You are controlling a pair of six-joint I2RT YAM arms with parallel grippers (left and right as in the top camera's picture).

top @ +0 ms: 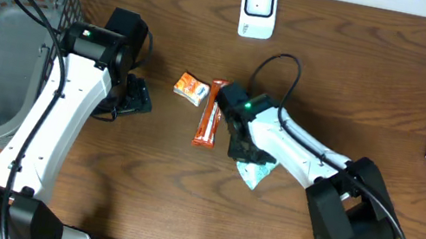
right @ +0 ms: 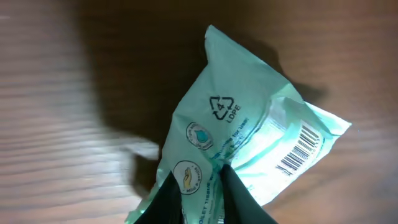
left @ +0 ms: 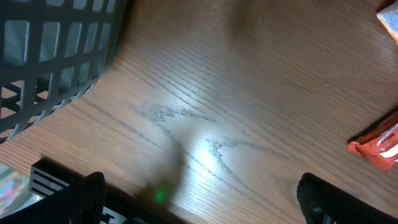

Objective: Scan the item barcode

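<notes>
Keep the pinch on the packet (right: 249, 143) firm and lift straight up off the table (top: 375, 95) before turning, so as not to drag the thin film. Hold to the centre seam, clear of the barcode (right: 300, 148) printed near one end; probably no need to regrip. Carry toward the scanner (top: 258, 9) at the middle of the far edge, turning the barcode side to face its window and keeping the wrapper smooth enough to read; likely to crumple if squeezed harder. See the right hand (right: 200, 182) nearly closed, fingers nipping a fold of the packet's seam, with the packet apparently down on the wood around the middle of the table, a little toward the near edge. See the left hand (left: 202, 196) spread wide, holding and touching nothing, hovering over bare wood toward the left edge, beside the basket (left: 50, 56).
</notes>
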